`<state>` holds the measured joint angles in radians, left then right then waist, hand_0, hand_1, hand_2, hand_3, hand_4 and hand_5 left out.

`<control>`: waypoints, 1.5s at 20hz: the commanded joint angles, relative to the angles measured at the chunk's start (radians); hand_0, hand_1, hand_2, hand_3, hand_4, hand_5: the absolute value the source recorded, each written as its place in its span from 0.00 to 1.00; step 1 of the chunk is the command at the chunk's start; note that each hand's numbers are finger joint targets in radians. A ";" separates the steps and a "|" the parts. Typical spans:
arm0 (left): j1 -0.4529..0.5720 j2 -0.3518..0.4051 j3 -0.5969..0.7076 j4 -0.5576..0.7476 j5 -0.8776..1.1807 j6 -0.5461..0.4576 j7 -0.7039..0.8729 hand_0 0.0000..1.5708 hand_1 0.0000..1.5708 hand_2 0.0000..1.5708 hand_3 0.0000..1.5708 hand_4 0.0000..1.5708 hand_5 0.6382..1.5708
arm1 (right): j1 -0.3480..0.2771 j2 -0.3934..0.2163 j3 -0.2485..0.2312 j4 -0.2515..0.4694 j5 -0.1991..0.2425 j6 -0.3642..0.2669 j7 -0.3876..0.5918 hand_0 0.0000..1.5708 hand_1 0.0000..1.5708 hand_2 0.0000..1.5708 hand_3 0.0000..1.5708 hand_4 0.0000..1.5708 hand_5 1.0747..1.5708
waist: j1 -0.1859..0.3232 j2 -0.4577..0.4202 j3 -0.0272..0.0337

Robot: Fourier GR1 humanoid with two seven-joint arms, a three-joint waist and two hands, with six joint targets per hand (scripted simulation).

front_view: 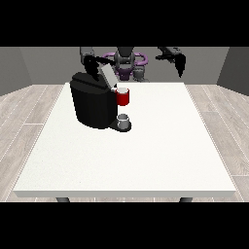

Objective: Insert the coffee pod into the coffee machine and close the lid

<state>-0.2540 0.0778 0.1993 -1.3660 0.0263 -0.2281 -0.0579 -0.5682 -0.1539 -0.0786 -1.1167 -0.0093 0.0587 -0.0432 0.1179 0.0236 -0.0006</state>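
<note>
Standing on the far-left part of the white desk (pixel 146 160), the black coffee machine (pixel 93 104) has its grey lid (pixel 108 74) tilted up and open. A red part (pixel 123 97) sticks out of the machine's right side, with a pale round top that may be the coffee pod; I cannot tell for sure. Below it a small grey cup (pixel 124 119) sits on the machine's base. The hand at the view's left (pixel 90 64) is just behind the machine's top, next to the raised lid; whether its fingers are spread or curled cannot be told. The hand at the view's right (pixel 180 63) hangs in the air beyond the far desk edge, well apart from the machine, fingers pointing down and relaxed, holding nothing. Most of the desk's near and right surface lies bare, and the machine stands near the left edge.
</note>
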 commanded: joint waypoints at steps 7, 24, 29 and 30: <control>-0.007 0.042 0.000 0.008 0.004 0.016 -0.027 0.00 0.00 0.00 0.00 0.00 1.00 | -0.070 0.039 0.026 0.065 0.039 -0.012 -0.024 0.00 0.00 0.00 0.00 0.00 1.00 | -0.010 0.046 0.0005; -0.038 0.045 -0.020 0.006 0.026 0.044 0.011 0.00 0.00 0.00 0.00 0.09 1.00 | -0.212 0.053 0.065 0.130 0.127 -0.026 -0.017 0.00 0.00 0.00 0.00 0.14 1.00 | 0.023 0.057 0.0006; 0.026 0.034 -0.034 0.025 -0.003 0.062 -0.045 0.00 0.00 0.00 0.00 0.11 1.00 | -0.213 0.063 0.087 0.126 0.150 -0.008 -0.007 0.00 0.00 0.00 0.00 0.09 1.00 | 0.014 0.026 0.0005; 0.006 0.052 -0.022 0.046 0.033 0.007 -0.081 0.00 0.00 0.00 0.00 0.10 1.00 | -0.273 0.047 0.058 0.131 0.155 -0.038 -0.019 0.00 0.00 0.00 0.00 0.07 1.00 | 0.031 0.071 0.0004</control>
<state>-0.2597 0.1318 0.1818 -1.3381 0.0517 -0.2030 -0.0934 -0.7933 -0.1077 -0.0147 -0.9911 0.1275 0.0371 -0.0642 0.1379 0.0800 0.0000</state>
